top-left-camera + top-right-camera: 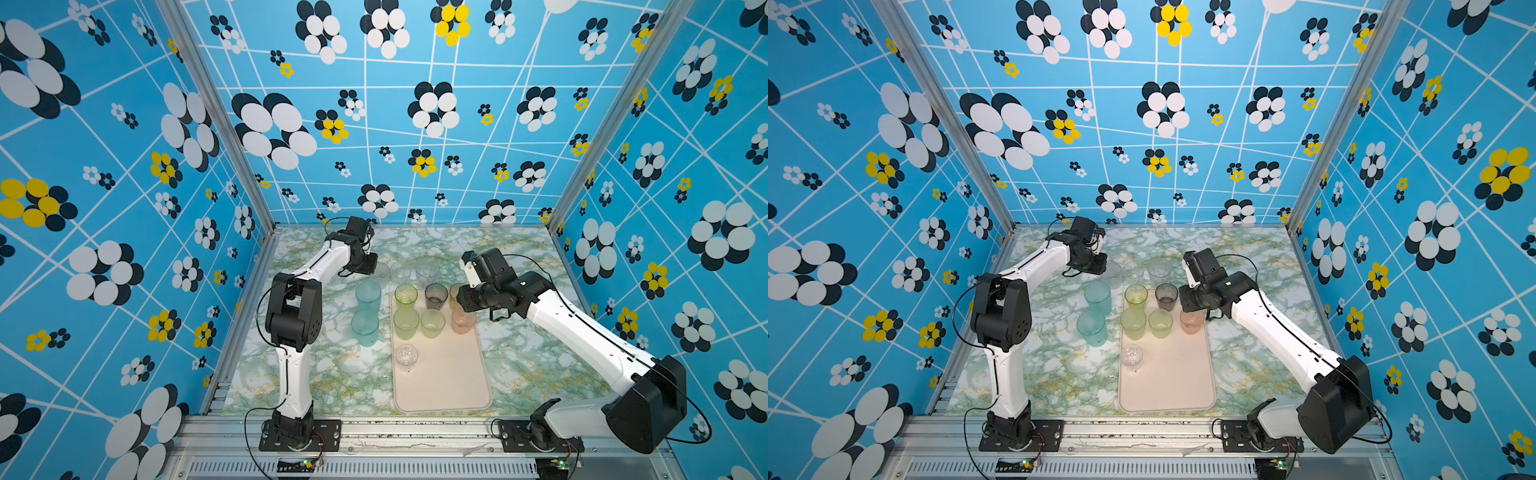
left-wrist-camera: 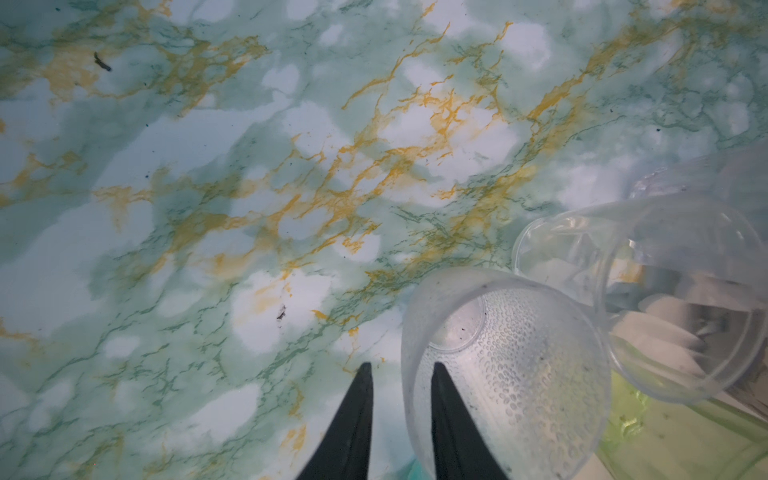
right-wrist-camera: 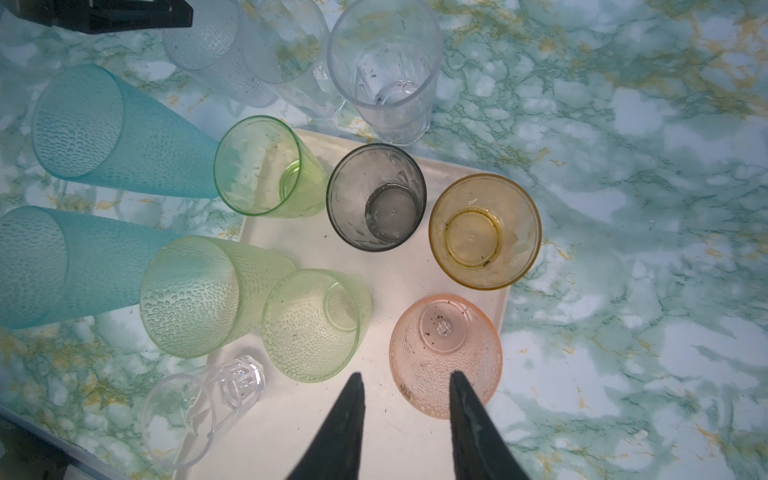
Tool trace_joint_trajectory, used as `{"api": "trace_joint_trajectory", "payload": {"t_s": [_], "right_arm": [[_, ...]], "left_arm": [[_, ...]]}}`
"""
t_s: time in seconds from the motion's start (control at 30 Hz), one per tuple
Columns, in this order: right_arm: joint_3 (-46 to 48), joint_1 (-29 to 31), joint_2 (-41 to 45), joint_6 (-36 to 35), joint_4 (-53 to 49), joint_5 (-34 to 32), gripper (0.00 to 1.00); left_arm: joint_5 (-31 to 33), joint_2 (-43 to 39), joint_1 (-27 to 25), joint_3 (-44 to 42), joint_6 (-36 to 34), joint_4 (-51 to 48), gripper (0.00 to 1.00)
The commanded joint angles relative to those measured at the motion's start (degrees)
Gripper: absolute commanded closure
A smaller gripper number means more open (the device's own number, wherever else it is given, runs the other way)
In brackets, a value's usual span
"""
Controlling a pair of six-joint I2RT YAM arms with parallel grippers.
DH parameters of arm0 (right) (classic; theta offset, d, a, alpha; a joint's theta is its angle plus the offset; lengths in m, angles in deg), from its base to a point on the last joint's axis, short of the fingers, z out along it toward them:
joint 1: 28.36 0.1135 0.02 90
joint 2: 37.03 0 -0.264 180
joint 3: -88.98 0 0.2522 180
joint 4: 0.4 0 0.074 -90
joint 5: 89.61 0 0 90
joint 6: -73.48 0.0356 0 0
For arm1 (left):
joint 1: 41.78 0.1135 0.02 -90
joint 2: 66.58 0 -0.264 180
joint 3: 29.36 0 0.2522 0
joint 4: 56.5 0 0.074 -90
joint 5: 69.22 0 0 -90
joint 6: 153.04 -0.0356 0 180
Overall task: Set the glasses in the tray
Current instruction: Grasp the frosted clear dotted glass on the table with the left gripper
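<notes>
My left claw [image 2: 399,368] is spread narrowly across the wall of the frosted glass [image 2: 519,374]. One finger is inside its mouth and the other outside. A sliver of worktop [image 2: 249,187] shows between the outer finger and the wall, so nothing is pinched yet. This glass stands on the worktop past the far end of the tray [image 1: 444,386], with two clear glasses [image 1: 427,272] close beside it.

My right claw [image 3: 405,374] is also spread and holds nothing that I can see. It hangs over the edge of the pink glass [image 3: 446,353], which stands on the tray. Also on the tray are the amber glass [image 3: 485,230], the grey glass [image 3: 376,197], three green glasses [image 3: 316,324] and a small clear glass [image 1: 406,355]. Two teal glasses [image 1: 368,296] wait on the worktop just beside the tray's left edge.

I judge the frosted glass to be light, stiff and thin-walled, and it looks like plastic. Its dimpled skin should give my pads some bite, but the taper and sheen could let it slide. The rim is the place to take it, wall between my fingers and low enough that it cannot swing. I should squeeze gently, since too hard may flex or crack the lip. I should lift straight up, because the neighbour stands close enough to be knocked over.
</notes>
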State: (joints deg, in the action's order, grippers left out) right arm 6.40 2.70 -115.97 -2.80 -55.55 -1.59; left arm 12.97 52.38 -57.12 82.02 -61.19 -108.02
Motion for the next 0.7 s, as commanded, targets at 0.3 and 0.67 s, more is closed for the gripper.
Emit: {"api": "trace_joint_trajectory", "payload": {"t_s": [0.3, 0.67], "right_arm": [[2.1, -1.0, 0.9, -0.7, 0.2, 0.2, 0.63], [2.6, -1.2, 0.9, -0.5, 0.7, 0.4, 0.63]], "left_arm": [[-1.4, 3.2, 0.6, 3.2, -1.1, -2.1, 0.82], [-1.2, 2.0, 0.5, 2.3, -1.1, -0.7, 0.91]]}}
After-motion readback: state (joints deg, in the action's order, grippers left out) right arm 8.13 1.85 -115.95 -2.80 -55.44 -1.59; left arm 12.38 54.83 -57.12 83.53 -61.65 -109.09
